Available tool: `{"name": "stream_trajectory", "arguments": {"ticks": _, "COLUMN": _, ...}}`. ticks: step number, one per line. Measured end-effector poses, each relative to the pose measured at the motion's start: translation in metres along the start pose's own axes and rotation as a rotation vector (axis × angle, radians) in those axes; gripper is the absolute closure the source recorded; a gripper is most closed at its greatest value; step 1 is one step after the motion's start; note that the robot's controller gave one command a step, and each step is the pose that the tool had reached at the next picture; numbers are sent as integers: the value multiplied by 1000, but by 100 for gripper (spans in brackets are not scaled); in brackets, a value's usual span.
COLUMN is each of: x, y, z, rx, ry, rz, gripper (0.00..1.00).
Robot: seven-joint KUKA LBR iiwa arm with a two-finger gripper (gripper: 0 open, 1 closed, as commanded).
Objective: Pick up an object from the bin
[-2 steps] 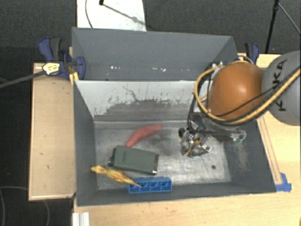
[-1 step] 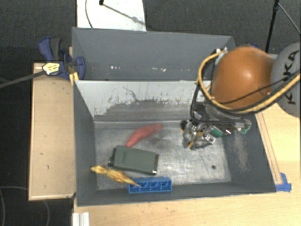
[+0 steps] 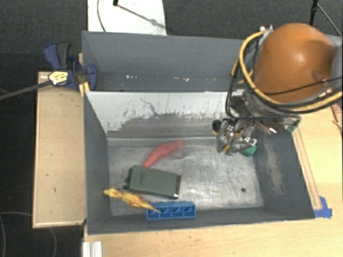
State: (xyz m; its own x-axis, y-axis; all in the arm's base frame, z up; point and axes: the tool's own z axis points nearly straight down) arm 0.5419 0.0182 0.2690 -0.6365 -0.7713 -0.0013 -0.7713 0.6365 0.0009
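The bin's (image 3: 278, 170) sloped wall rises just right of the gripper (image 3: 233, 142) and could be scraped. The case (image 3: 153, 182), the red pepper (image 3: 163, 152) and the brick (image 3: 171, 211) lie well left. The green piece (image 3: 250, 150) sits at the gripper's lower right and might be knocked aside. I cannot tell if the gripper is open or closed.

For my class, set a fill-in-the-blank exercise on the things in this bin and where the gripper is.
1. The flat brick by the near wall of the bin is ____ in colour.
2. The long thing behind the dark flat box is ____.
3. In the camera view, the gripper is over the bin's ____ side.
Missing words: blue, red, right.
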Motion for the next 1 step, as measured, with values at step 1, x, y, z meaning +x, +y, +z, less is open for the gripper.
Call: {"name": "stream_trajectory", "arguments": {"ticks": 1, "x": 2, "y": -18, "z": -27, "rx": 6, "ry": -4, "rz": -197, "gripper": 100}}
